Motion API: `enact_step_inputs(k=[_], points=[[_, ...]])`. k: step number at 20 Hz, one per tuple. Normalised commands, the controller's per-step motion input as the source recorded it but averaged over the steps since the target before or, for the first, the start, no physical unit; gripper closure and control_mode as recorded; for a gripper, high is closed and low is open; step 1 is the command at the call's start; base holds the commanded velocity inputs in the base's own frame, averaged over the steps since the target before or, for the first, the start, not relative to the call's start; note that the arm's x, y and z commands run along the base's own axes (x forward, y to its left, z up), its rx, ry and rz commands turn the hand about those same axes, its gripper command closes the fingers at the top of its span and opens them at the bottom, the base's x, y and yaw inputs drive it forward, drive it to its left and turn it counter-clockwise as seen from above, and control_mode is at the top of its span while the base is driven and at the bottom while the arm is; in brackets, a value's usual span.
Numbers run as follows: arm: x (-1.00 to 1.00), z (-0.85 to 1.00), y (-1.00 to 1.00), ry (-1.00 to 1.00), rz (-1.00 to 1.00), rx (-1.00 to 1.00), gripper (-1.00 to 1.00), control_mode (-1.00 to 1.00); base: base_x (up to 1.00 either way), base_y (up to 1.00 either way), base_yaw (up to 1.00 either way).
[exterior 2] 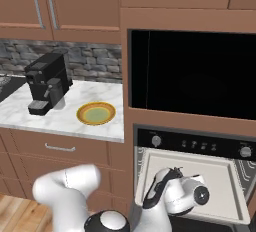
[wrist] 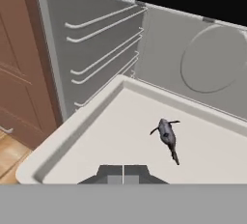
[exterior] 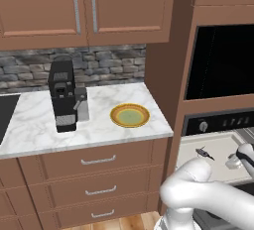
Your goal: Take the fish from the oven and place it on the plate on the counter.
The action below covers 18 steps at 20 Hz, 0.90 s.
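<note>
The gripper (wrist: 123,175), its two tips lying together with nothing between them, is hovering over the oven's pale tray (wrist: 87,136) near the fish (wrist: 167,134), so I think the reaching step is going on, and next it is needing to open and come down on it before carrying it left to the plate (exterior: 129,115).

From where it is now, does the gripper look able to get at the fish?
Probably yes: the fish lies alone on the pale tray, just ahead of the gripper, nothing between them.

One fish (wrist: 167,133), one plate (exterior: 129,115), one coffee machine (exterior: 63,95).
</note>
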Motion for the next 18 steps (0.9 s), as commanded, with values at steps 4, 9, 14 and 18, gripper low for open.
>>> enact_step_inputs(k=[4,9,14,18], points=[[0.46,-0.41,-0.01,0.06,0.14,0.15,-1.00,-1.00,0.00,0.00,0.00],[0.43,-0.39,-0.03,0.03,0.11,0.15,-1.00,-1.00,0.00,0.00,0.00],[0.28,-0.29,-0.11,0.01,0.10,0.16,-1.00,-1.00,0.00,0.00,0.00],[0.22,-0.32,-0.06,0.00,0.06,0.11,-1.00,-1.00,0.00,0.00,0.00]])
